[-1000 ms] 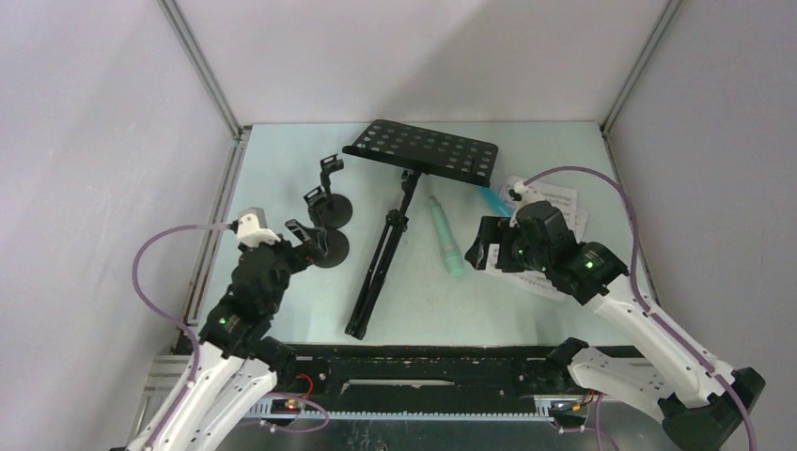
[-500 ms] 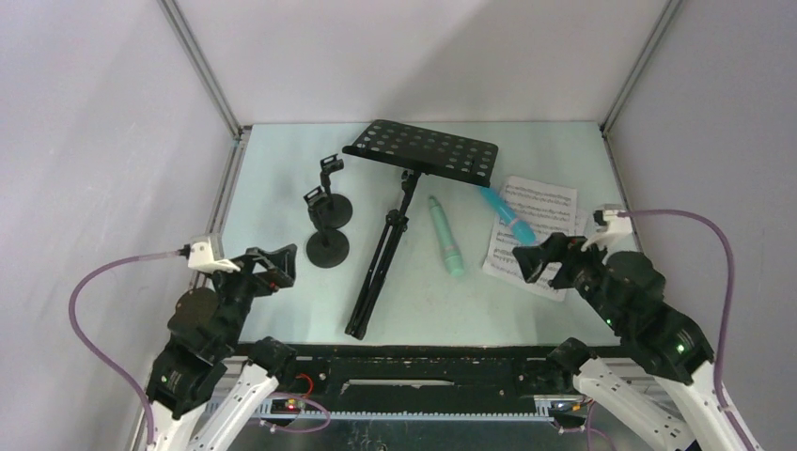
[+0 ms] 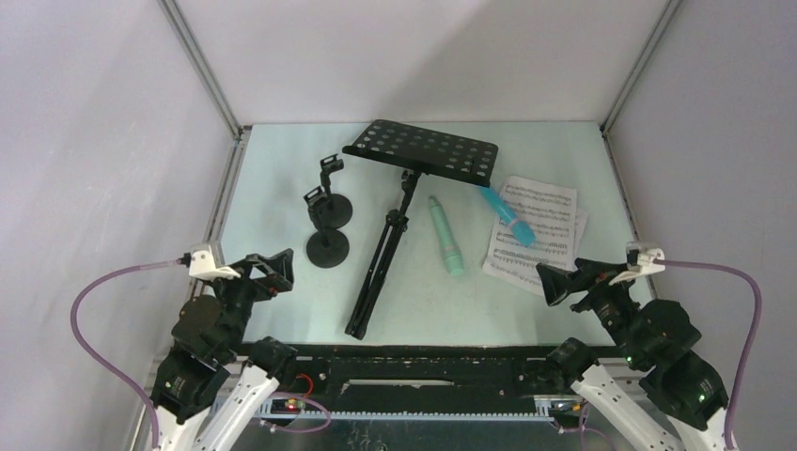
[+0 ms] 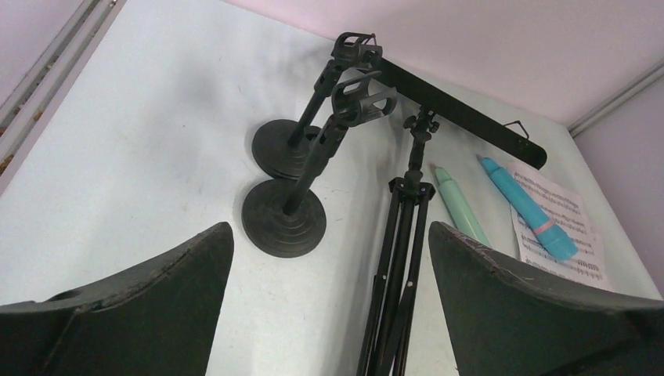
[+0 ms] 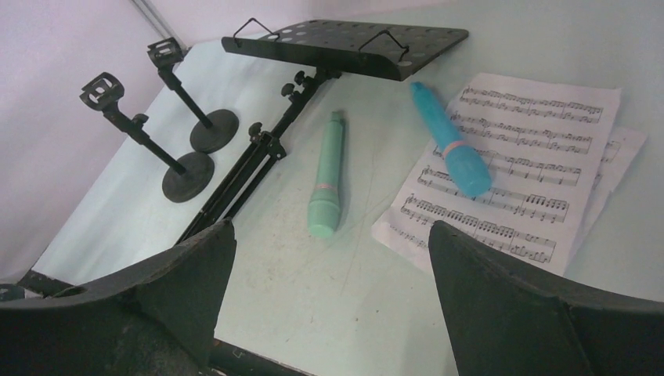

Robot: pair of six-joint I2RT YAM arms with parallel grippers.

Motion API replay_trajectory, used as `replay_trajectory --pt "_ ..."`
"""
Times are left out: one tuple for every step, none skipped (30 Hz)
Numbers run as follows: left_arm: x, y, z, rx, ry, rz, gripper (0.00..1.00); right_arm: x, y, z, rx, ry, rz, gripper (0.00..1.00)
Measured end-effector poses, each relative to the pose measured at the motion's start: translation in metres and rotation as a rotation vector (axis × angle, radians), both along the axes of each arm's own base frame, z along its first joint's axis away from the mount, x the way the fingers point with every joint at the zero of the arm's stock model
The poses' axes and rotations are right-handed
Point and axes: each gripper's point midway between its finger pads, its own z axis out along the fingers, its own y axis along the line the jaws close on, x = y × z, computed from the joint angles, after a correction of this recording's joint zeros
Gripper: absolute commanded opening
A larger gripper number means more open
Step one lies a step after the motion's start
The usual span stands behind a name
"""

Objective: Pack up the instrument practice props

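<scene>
The left gripper point(image 3: 268, 267) gapes wide, gripping nothing. The right gripper point(image 3: 564, 278) spreads equally wide, empty and touching nothing.

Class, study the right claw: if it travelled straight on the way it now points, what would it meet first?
Probably the wall beyond the table, as the right claw points nearly level and would pass high over the mint-green microphone. Depth is unclear.

Pale green table point(image 3: 273, 169) enclosed by plain lilac-grey walls point(image 3: 395, 56), aluminium posts point(image 3: 200, 66) at corners
</scene>
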Motion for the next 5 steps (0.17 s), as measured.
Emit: replay_trajectory --pt "-0.0001 0.0008 0.0002 0.000 -0.002 0.004 1.00 -0.0016 -0.0017 -0.0006 0.005 -0.010 -0.002 1.00" --pt "-0.0001 0.0019 0.0004 0.000 -0.003 0.009 1.00 -0.0033 -0.0035 -0.0011 0.009 -0.019 -0.004 1.00" --pt "0.0000 0.0024 0.0004 0.000 -0.003 0.013 1.00 -0.0047 -0.0051 -0.0017 0.013 -0.029 -0.007 1.00" --pt "0.0001 0.0031 0.0005 0.000 -0.003 0.017 1.00 -0.0055 -0.0065 -0.0020 0.014 -0.035 -0.010 1.00" --pt "0.0001 0.0036 0.0004 0.001 -0.003 0.019 1.00 -0.0060 -0.0073 -0.0022 0.015 -0.039 -0.011 1.00"
